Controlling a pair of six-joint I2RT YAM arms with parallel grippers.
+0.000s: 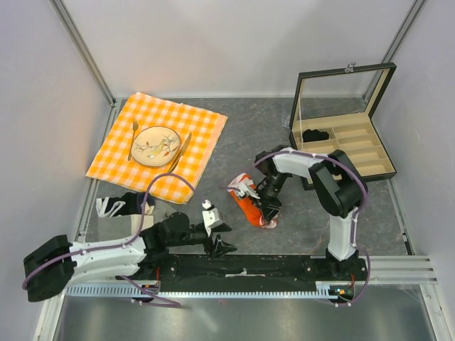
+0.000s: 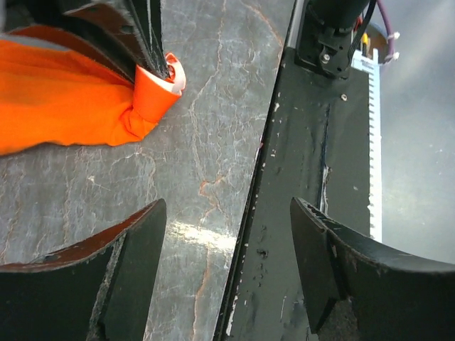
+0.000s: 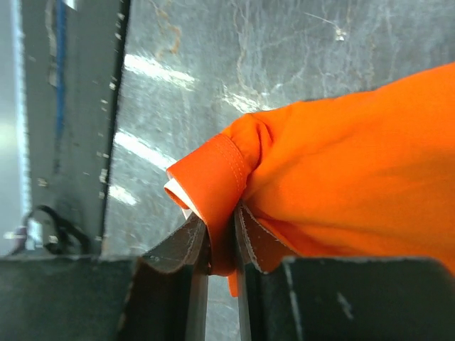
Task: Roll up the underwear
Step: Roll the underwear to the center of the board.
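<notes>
One orange underwear (image 1: 247, 204), grey marbled tabletop (image 1: 302, 217), white walls (image 1: 234, 42)

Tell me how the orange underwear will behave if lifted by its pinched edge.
Likely floppy: the underwear bunches and creases where the right gripper pinches its hem, so the rest should droop. Probably light, being thin fabric. Unlikely to slip, with the hem clamped between the jaws.
</notes>
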